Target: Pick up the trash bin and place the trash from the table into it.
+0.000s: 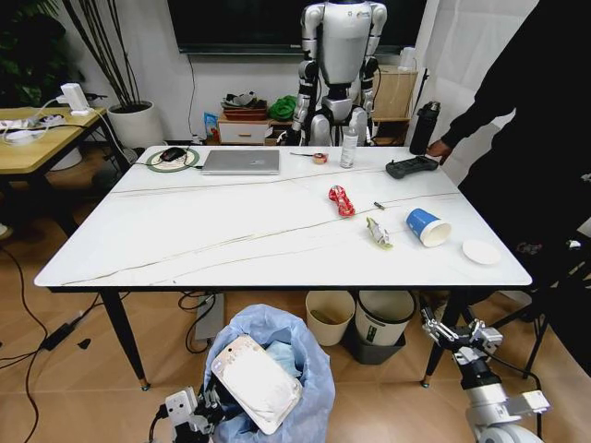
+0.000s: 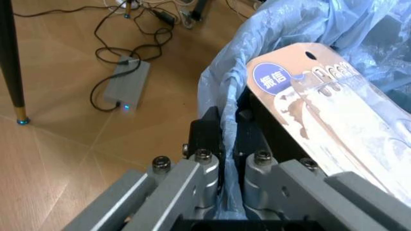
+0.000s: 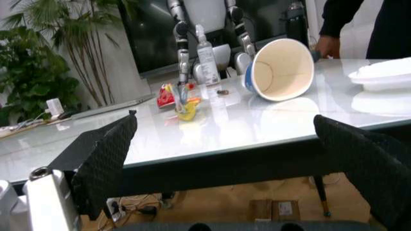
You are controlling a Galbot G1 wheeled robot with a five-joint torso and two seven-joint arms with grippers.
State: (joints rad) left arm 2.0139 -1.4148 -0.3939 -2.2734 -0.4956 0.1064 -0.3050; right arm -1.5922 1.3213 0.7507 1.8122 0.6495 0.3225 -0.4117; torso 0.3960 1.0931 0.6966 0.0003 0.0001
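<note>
The right gripper [image 1: 441, 334] hangs open just below the near right edge of the table [image 1: 231, 231], and the paper cup [image 1: 428, 226] lies on its side above and ahead of it, mouth turned toward the robot and long axis running away across the top, with the yellowish wrapper [image 1: 379, 233] and red wrapper [image 1: 341, 199] further left (this arm is plainly the nearer one to all three). The left gripper [image 2: 224, 159] is clamped on the bagged rim of the trash bin [image 1: 277, 355], held low before the table's near edge with a flat white pouch [image 1: 256, 383] already in it.
</note>
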